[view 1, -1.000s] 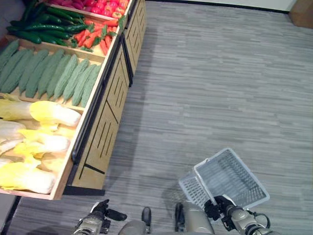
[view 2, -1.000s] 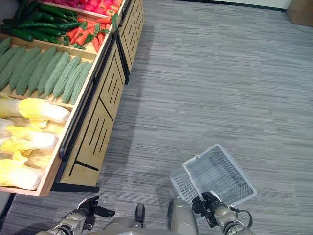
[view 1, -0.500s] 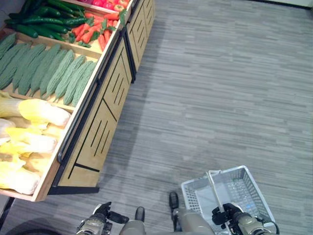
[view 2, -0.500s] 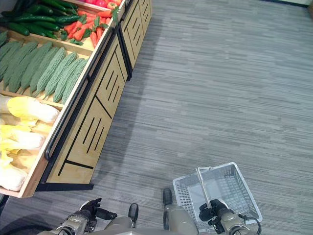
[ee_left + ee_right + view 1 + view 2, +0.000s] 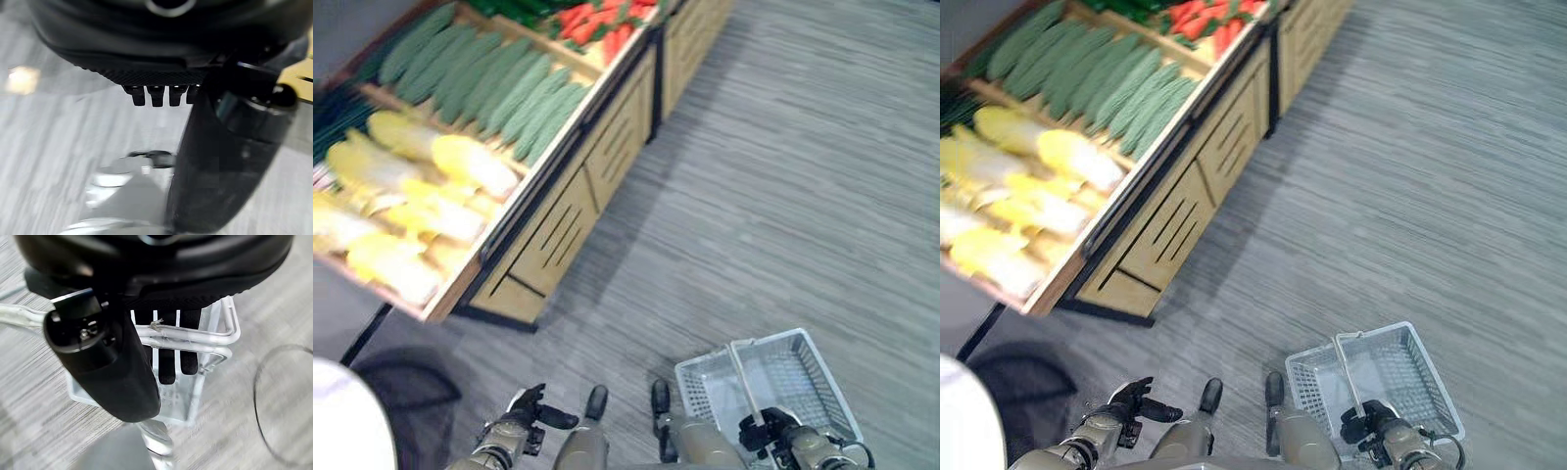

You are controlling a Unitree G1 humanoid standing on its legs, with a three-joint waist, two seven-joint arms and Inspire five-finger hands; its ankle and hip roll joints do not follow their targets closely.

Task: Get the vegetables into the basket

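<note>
The big wooden vegetable stand point(image 5: 558, 211) holds all the vegetables, and the other things are placed from it. In its nearest box lie yellow cabbages point(image 5: 440, 162), big, leafy and soft, best held round the thick middle. Further up it lie bumpy green gourds point(image 5: 504, 83), long and firm, good to take by the middle. The white plastic basket point(image 5: 803, 377) hangs well away from the stand, light, stiff and empty. The right hand point(image 5: 168, 345) is curled round its handle. The left hand point(image 5: 524, 416) is near the stand's low corner, fingers loose and holding nothing
</note>
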